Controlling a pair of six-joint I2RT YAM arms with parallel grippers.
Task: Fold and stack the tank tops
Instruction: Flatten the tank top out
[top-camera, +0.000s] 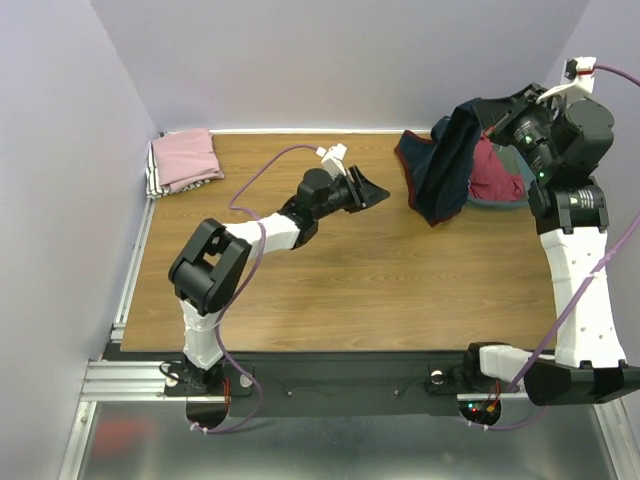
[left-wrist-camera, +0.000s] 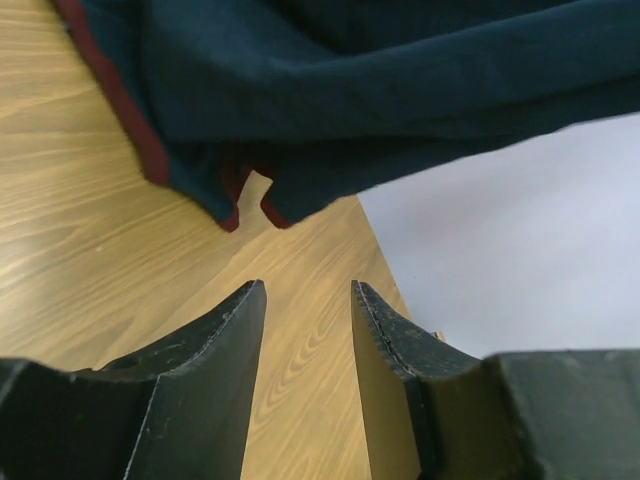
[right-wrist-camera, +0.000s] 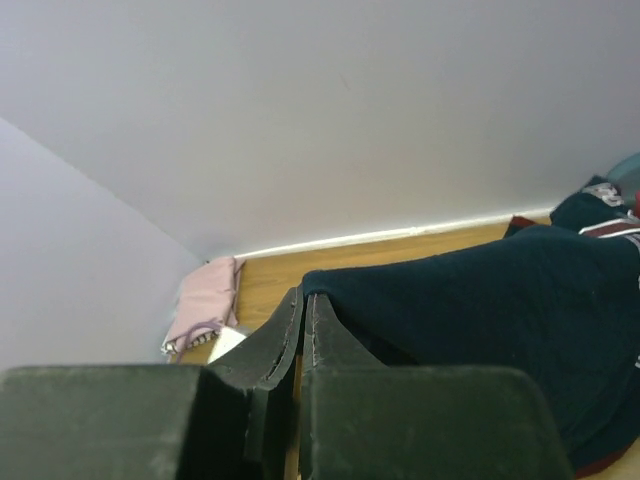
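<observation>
The navy jersey with maroon trim hangs lifted above the back right of the table, its lower edge near the wood. My right gripper is raised high and shut on the jersey's top edge; in the right wrist view the fingers pinch the navy cloth. My left gripper is open and empty just left of the hanging jersey. In the left wrist view it points at the jersey's lower hem. A red top lies behind the jersey. A folded pink top sits at the back left corner.
The teal bin holds the red top at the back right, partly hidden by the jersey. The pink top lies on a small stack with a striped edge. Walls close the table at the back and the left.
</observation>
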